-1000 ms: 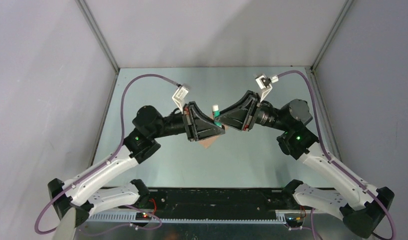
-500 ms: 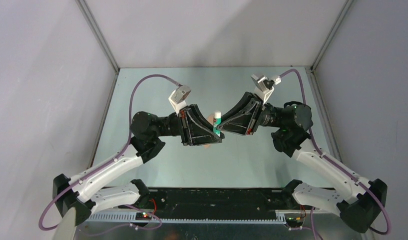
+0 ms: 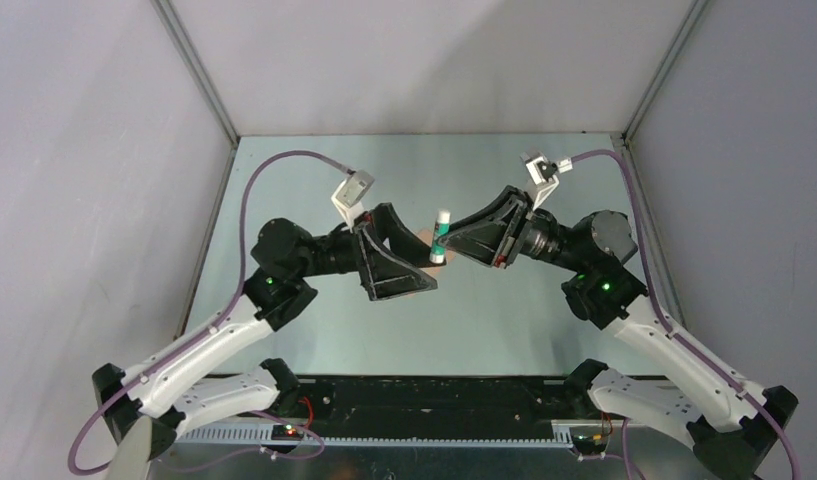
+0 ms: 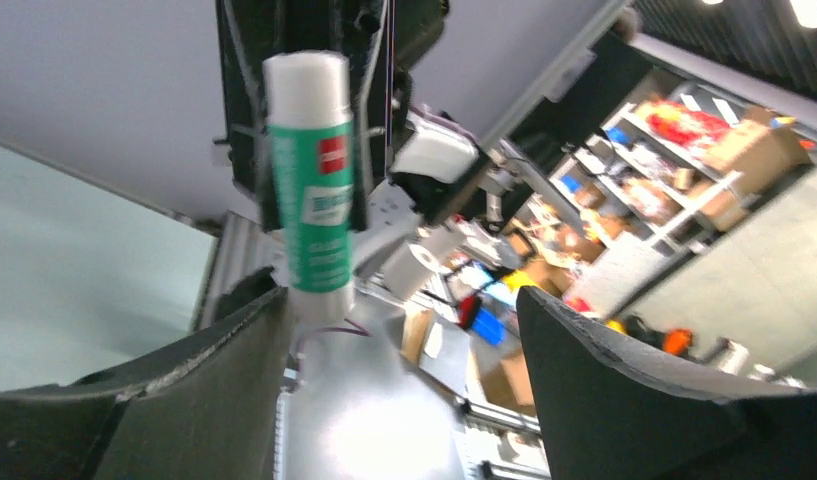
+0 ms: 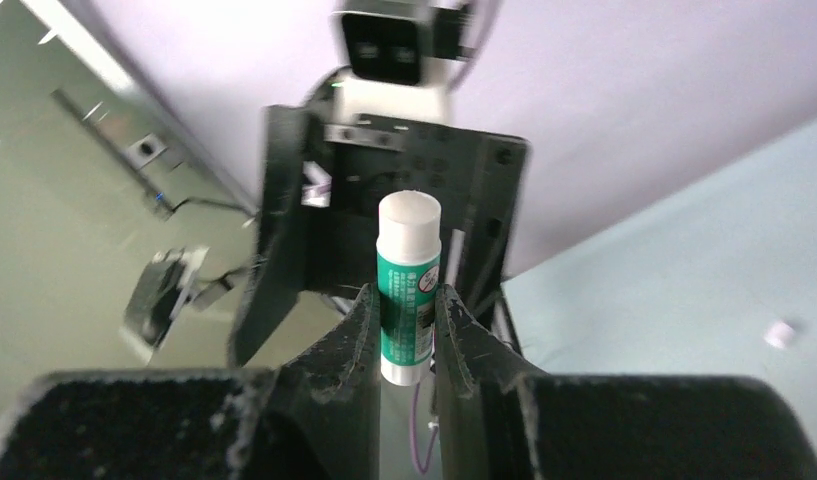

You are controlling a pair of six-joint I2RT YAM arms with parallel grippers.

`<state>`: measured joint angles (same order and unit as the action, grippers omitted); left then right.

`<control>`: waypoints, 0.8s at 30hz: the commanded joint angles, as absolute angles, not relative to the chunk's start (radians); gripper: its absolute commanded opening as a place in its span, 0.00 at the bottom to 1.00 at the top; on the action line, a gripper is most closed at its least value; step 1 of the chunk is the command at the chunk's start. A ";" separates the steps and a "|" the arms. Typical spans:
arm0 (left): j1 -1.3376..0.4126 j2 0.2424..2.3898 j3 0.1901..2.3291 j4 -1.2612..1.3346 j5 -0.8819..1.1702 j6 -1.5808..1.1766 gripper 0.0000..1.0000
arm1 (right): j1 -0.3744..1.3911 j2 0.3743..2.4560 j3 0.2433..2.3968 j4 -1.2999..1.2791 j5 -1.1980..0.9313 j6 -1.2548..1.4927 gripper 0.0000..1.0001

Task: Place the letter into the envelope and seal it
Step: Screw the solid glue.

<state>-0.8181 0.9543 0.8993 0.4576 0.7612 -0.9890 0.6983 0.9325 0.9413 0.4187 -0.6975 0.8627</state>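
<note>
1. Top view: two arms were up over the table (image 3: 314, 170), tips nearly meeting. That made two grippers and one glue stick (image 3: 441, 232).
2. The right gripper (image 3: 446, 246) had the stick upright at its tips. The left gripper (image 3: 424, 268) sat just beside it, jaws spread.
3. One sliver of tan paper (image 3: 436, 262) peeked out just below the stick, between the two grippers. Whether it was letter or envelope could not be told. Only this view caught it.
4. Left wrist view: the left gripper (image 4: 404, 390) gaped wide and gripped nothing. The glue stick (image 4: 309, 180), green label and white top, stood just by one of its fingers (image 4: 184, 380). This view alone showed cluttered shelves (image 4: 704, 140) far behind.
5. Right wrist view: the right gripper (image 5: 404, 330) was clamped tight on the lower body of the glue stick (image 5: 409, 290), whose white top stuck out past the tips.
6. Only this view picked up one small white scrap (image 5: 779, 333) on the table, well off to the gripper's side.
</note>
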 commanded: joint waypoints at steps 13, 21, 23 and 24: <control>-0.857 0.909 1.128 -0.218 0.284 -0.565 0.82 | 0.890 0.940 1.083 -0.139 0.037 0.894 0.00; -0.875 0.920 1.130 -0.265 0.233 -0.527 0.69 | 0.902 0.948 1.085 -0.147 0.069 0.945 0.00; -0.875 0.915 1.122 -0.256 0.231 -0.529 0.67 | 0.902 0.948 1.086 -0.146 0.071 0.950 0.00; -0.876 0.913 1.118 -0.253 0.231 -0.529 0.66 | 0.902 0.948 1.086 -0.143 0.071 0.953 0.00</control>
